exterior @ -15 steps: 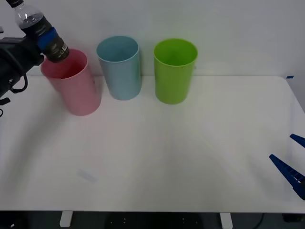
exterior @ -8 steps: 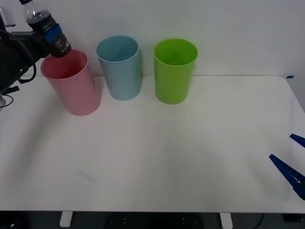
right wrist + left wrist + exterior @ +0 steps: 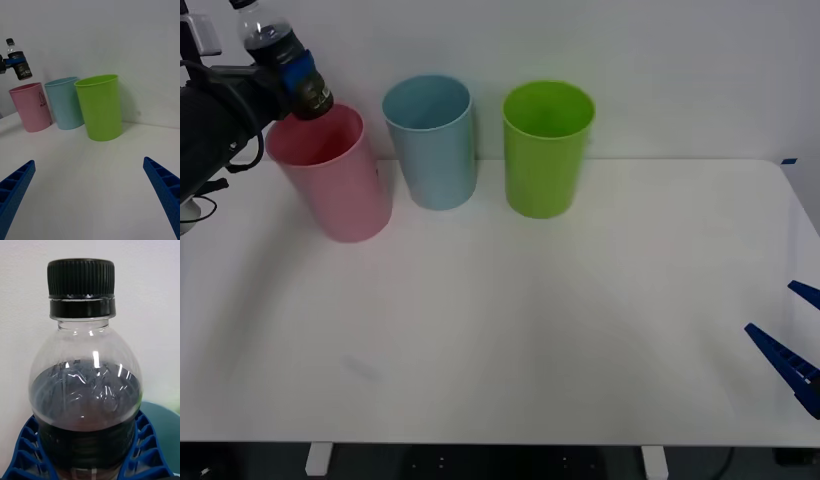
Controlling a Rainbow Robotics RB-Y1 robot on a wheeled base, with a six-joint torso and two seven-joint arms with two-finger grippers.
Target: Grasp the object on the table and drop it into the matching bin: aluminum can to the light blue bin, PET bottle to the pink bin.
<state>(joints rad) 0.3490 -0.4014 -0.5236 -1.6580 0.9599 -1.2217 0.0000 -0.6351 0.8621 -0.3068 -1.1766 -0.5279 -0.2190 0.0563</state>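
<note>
Far left: left tool [image 3: 295, 72] raised above the tabletop [image 3: 530, 330], blue fingers [image 3: 28, 450] clamped around the dark lower body of the PET bottle [image 3: 280, 55]. Bottle in the air, tilted, black cap [image 3: 80, 277] uppermost, its base just over the far-left rim of the pink bin [image 3: 330, 185]. Dark liquid fills roughly the lower half.

Bins in a row along the far side of the tabletop, all upright: pink, then light blue bin [image 3: 430, 140] just beside it, then green bin [image 3: 547, 148].

Near right edge: right tool [image 3: 792, 340] idle well above the tabletop, fingers spread wide, gripping nothing.
</note>
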